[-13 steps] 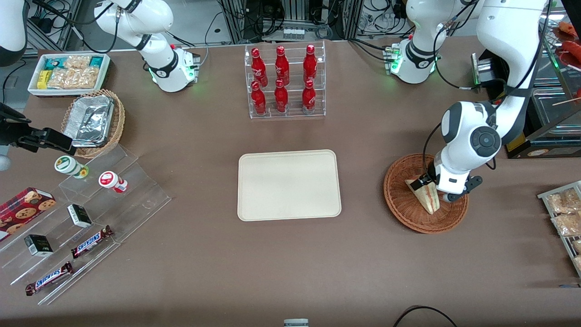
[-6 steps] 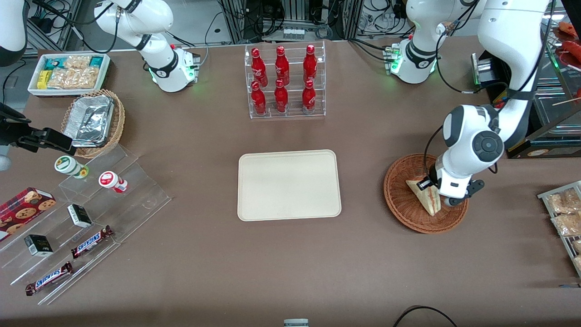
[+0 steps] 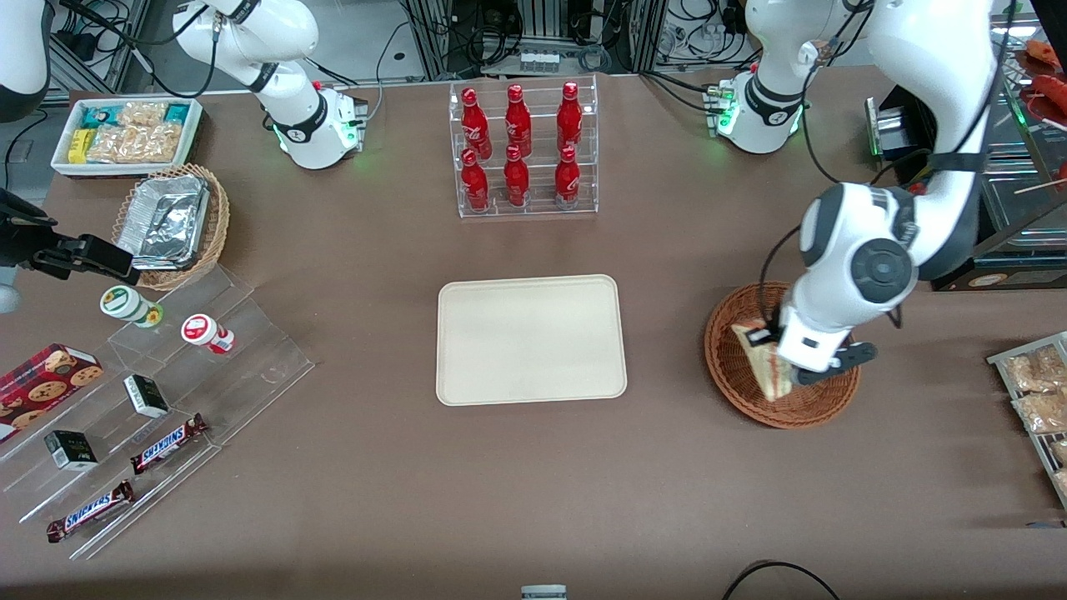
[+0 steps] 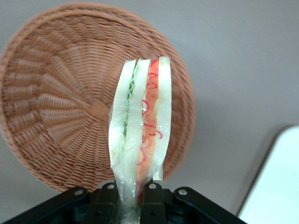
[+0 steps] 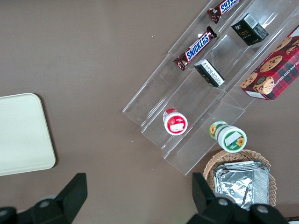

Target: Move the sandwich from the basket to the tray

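Note:
The sandwich (image 3: 768,367) (image 4: 140,126), a wrapped wedge of white bread with red and green filling, hangs lifted above the reddish-brown wicker basket (image 3: 733,367) (image 4: 60,112). My gripper (image 3: 779,360) (image 4: 132,193) is shut on the wedge's narrow end, over the part of the basket toward the tray. The basket holds nothing else. The cream tray (image 3: 531,339) lies flat in the middle of the table, toward the parked arm's end from the basket, and a corner of the tray (image 4: 275,182) shows in the left wrist view.
A clear rack of red bottles (image 3: 522,150) stands farther from the front camera than the tray. Packaged snacks (image 3: 1038,392) lie at the working arm's end of the table. A stepped acrylic stand (image 3: 167,400) with bars and cups sits toward the parked arm's end.
The gripper has risen with the sandwich and shifted a little toward the tray; the sandwich has left the basket's floor.

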